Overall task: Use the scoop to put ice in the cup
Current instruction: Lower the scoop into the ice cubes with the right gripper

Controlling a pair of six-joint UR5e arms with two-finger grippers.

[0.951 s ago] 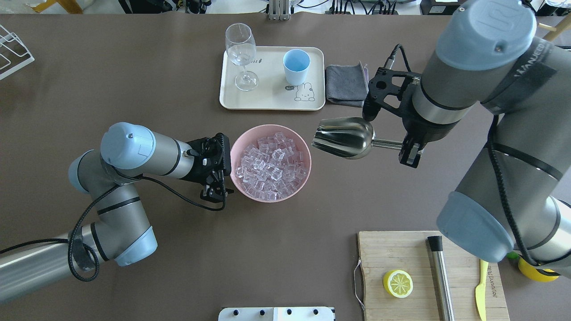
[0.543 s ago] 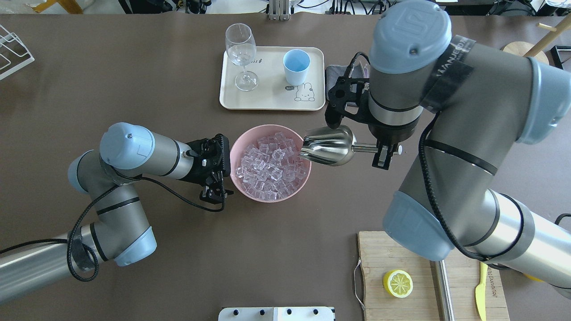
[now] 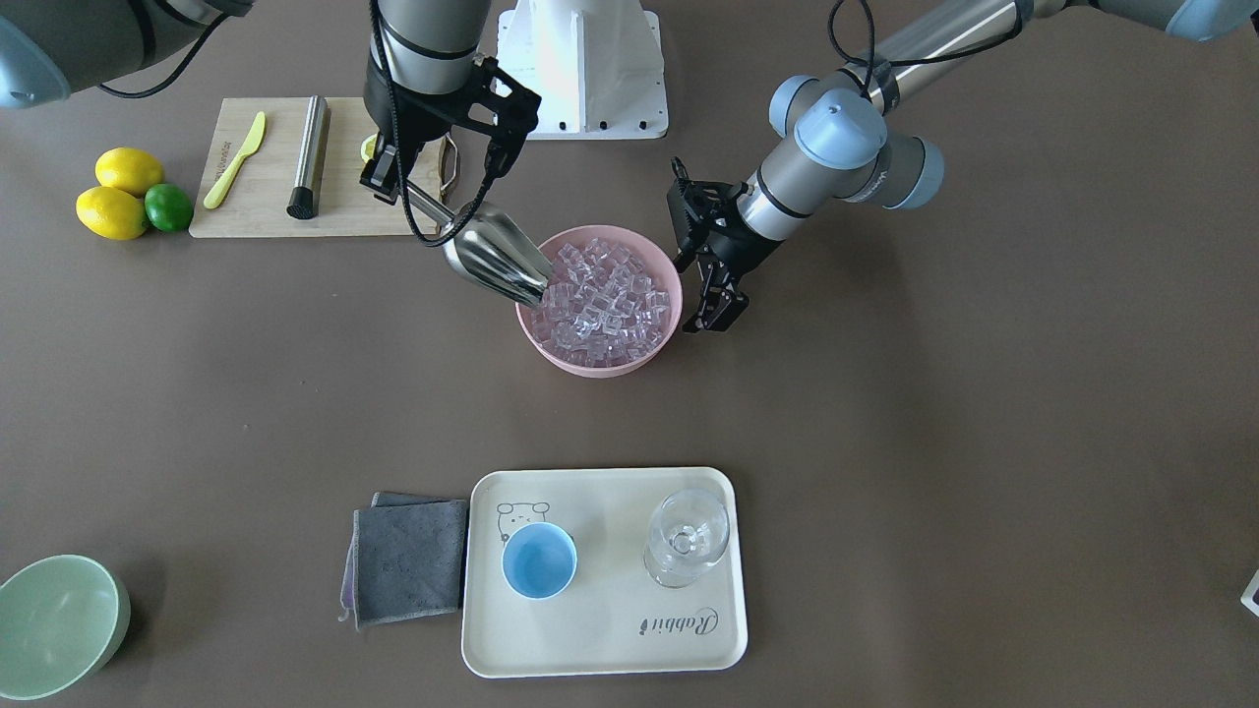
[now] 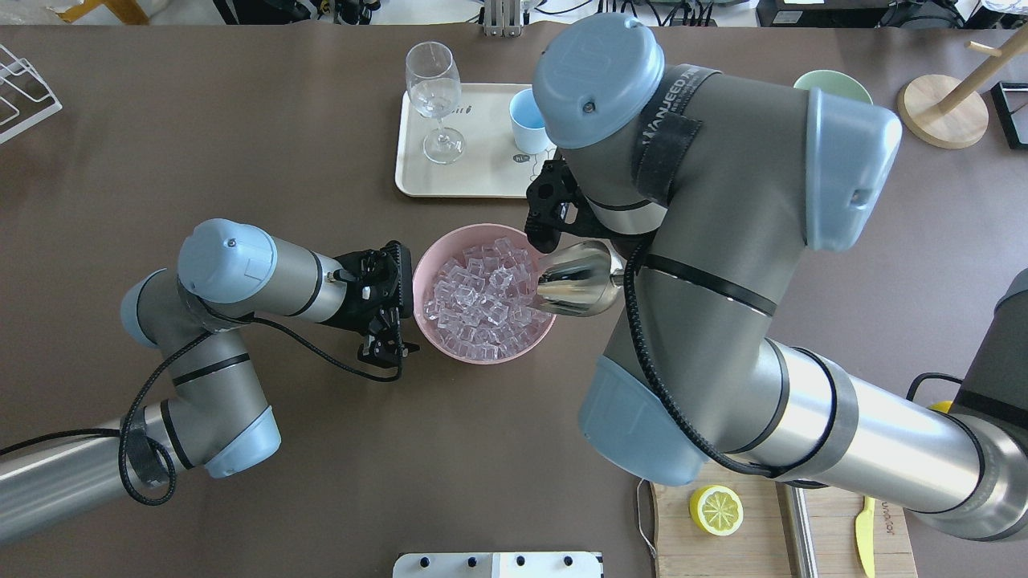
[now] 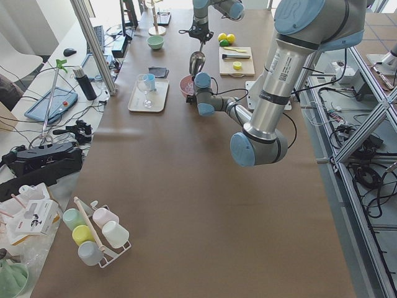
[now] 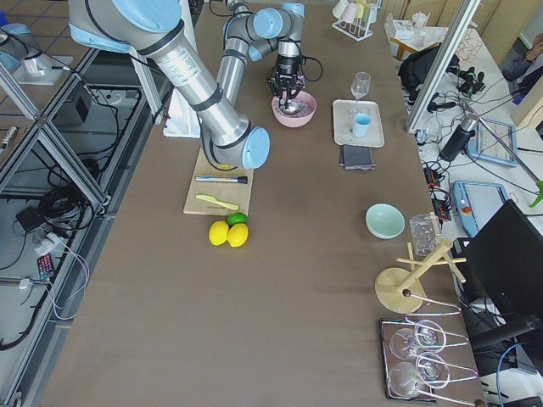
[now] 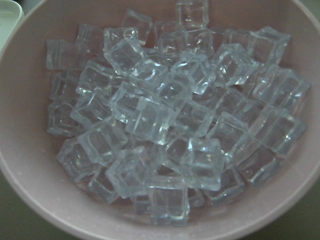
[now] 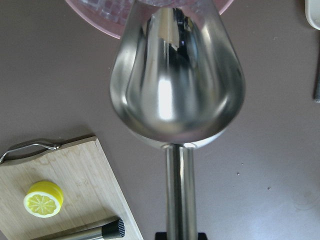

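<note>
Several clear ice cubes point(image 3: 605, 300) fill a pink bowl point(image 3: 590, 366) at the table's middle; they also show in the overhead view point(image 4: 482, 297) and the left wrist view point(image 7: 165, 115). My right gripper point(image 3: 393, 182) is shut on the handle of the steel scoop point(image 3: 492, 258). The scoop tilts down with its mouth above the ice at the bowl's edge point(image 4: 574, 279); its trough point(image 8: 177, 75) looks empty. My left gripper point(image 3: 710, 313) sits beside the bowl's other side, apart from the rim, and is open and empty. The light-blue cup point(image 3: 539, 560) stands empty on the tray.
The cream tray point(image 3: 610, 639) also holds a wine glass point(image 3: 687, 539). A grey cloth point(image 3: 408, 560) lies beside it. A green bowl point(image 3: 54, 624) sits at a corner. A cutting board point(image 3: 256, 211) holds a steel cylinder point(image 3: 307, 157) and knife, with lemons point(image 3: 113, 211) beside it.
My right arm has swung toward the pink bowl, carrying the scoop from beside the bowl until its mouth is over the bowl's edge. My left arm has not moved.
</note>
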